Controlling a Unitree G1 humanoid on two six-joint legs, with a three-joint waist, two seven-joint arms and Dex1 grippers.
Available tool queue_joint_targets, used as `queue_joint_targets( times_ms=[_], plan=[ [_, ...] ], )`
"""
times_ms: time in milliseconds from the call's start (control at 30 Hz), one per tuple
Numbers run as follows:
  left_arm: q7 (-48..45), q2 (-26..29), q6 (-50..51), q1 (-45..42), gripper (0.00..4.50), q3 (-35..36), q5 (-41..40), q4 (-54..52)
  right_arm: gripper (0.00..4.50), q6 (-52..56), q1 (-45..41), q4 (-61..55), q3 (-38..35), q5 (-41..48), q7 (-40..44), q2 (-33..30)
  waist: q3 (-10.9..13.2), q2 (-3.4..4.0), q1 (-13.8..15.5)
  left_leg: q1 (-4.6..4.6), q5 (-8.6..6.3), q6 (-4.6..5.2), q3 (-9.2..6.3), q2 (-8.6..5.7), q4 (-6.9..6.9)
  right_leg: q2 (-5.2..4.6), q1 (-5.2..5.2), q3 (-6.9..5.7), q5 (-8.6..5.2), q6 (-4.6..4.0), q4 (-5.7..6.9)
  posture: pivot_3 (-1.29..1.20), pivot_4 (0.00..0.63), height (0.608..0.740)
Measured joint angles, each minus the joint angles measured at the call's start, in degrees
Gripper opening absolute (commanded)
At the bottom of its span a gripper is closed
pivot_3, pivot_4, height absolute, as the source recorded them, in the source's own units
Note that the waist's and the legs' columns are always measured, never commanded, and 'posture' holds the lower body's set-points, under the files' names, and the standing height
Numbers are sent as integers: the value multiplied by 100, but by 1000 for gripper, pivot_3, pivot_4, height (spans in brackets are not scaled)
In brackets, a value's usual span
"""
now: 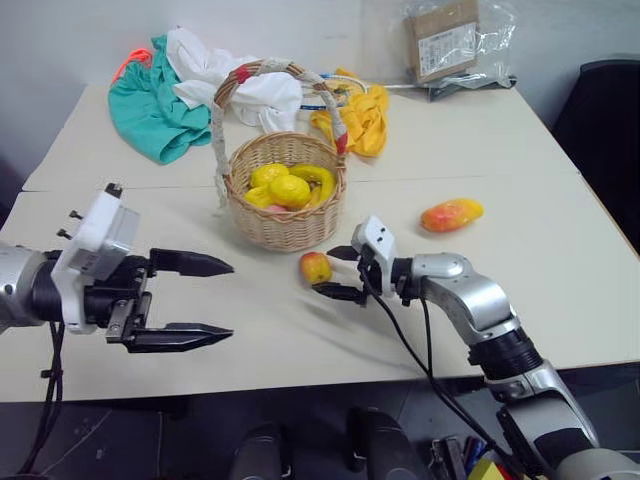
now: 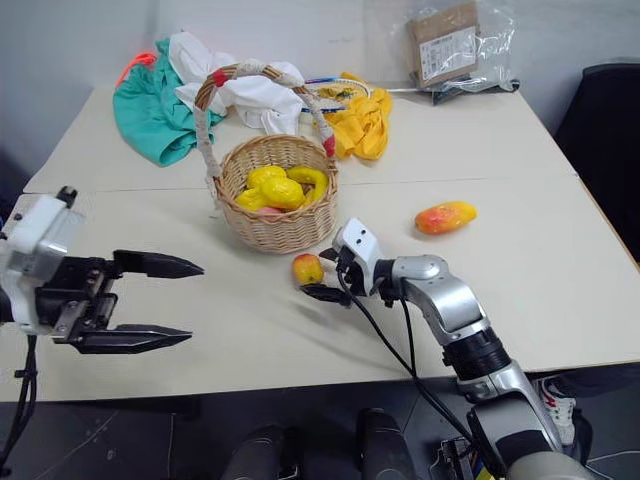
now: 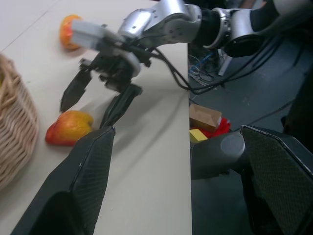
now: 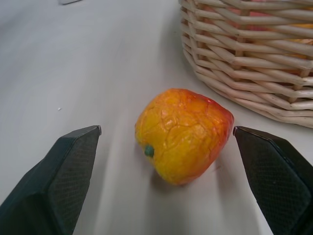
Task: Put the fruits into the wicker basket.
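I have right fingers [image 1: 333, 272] spread around the apple [image 1: 315, 267], basket [image 1: 285, 222] at eleven o'clock; small, stiff, light; pinch mid-sides; left fingers [image 1: 215, 298] gape empty.

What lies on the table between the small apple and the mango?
Between the apple and the mango stands the right pincer, open toward the apple, with its arm behind it. The left eye view shows this.

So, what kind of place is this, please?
Probably a lab or office workroom, not a home: two plain tables pushed together against a bare white wall, a bagged cardboard parcel, and loose cables and boxes on the floor.
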Motion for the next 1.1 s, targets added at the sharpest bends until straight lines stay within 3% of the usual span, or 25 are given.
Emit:
queue_joint_targets(
  times_ms=[200,433,500,700,900,1000,1033,1100],
  plan=[
    [-14,0,-123,27,4317,-158,98,28,4500,-213,-74,516,55,-361,-229,482,0,0,-69,-3,1,-1,2,3,0,18,-5,2,0,0,0,0,150,740],
    [26,-1,-208,137,4342,7,290,309,2315,-384,-10,496,-128,-255,-69,687,0,0,-81,-6,1,-2,2,7,0,26,-8,4,0,0,0,0,150,740],
    [102,-18,-201,146,4342,145,307,466,2049,-252,41,100,-303,120,225,659,1,1,-81,-6,1,-2,2,8,0,27,-8,4,0,0,0,0,150,740],
    [399,-114,-156,142,4342,533,239,750,2036,341,-497,-582,-626,830,386,739,1,1,-91,-3,3,-7,3,13,1,29,-11,7,0,0,7,0,150,740],
    [676,-268,-188,-35,4342,403,242,820,2036,-491,-2525,1751,-620,-245,-1116,1528,0,1,-134,-3,7,-24,23,20,-3,26,-39,22,-11,-21,55,0,150,740],
    [797,-320,-189,-66,4342,359,241,790,2036,-861,-2770,2750,-623,-587,-1414,1587,-3,-5,-89,-23,7,-25,12,21,-5,31,-39,26,-13,-25,44,0,150,740],
    [826,-331,-189,-72,4342,358,241,786,2743,-942,-2758,2812,-659,-596,-1389,1592,-3,-5,-98,-34,7,-21,13,18,-4,30,-45,26,-13,-23,38,0,150,740],
    [850,-344,-191,-95,4342,313,239,764,3265,-872,-2736,2734,-734,-554,-1250,1583,-3,-6,-108,-41,4,-16,14,18,0,31,-47,24,-12,-22,33,0,150,740]
  ],
)
